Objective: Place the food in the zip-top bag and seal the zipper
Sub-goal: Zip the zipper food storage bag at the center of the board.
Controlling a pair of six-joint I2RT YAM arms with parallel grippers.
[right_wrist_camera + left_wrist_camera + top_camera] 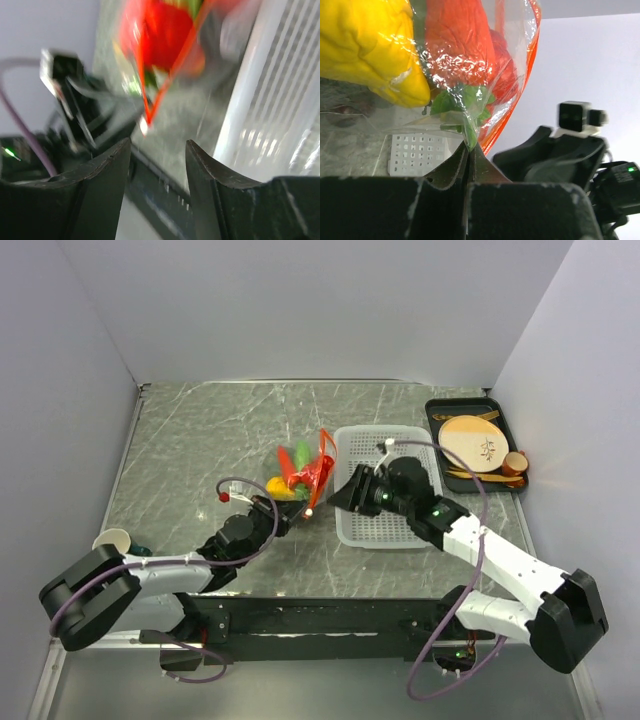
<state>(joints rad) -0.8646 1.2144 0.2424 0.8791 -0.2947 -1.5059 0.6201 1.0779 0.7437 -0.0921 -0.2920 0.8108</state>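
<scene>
The zip-top bag [300, 476] is held up off the marble table left of centre, with yellow, red and green food showing through its clear plastic. My left gripper [284, 512] is shut on the bag's lower edge; in the left wrist view its jaws [469, 148] pinch the film just under a yellow piece [365, 45] and a red piece [460, 45]. The orange-red zipper [325, 456] runs down the bag's right side. My right gripper [346, 498] stands open just right of it, nothing between its fingers [157, 145], below the blurred zipper [159, 97].
A white perforated basket [385, 502] lies under my right arm. A black tray [431, 435] at the back right holds a tan wooden disc, a small brown cup and utensils. A paper cup [113, 539] sits at the near left. Walls close three sides.
</scene>
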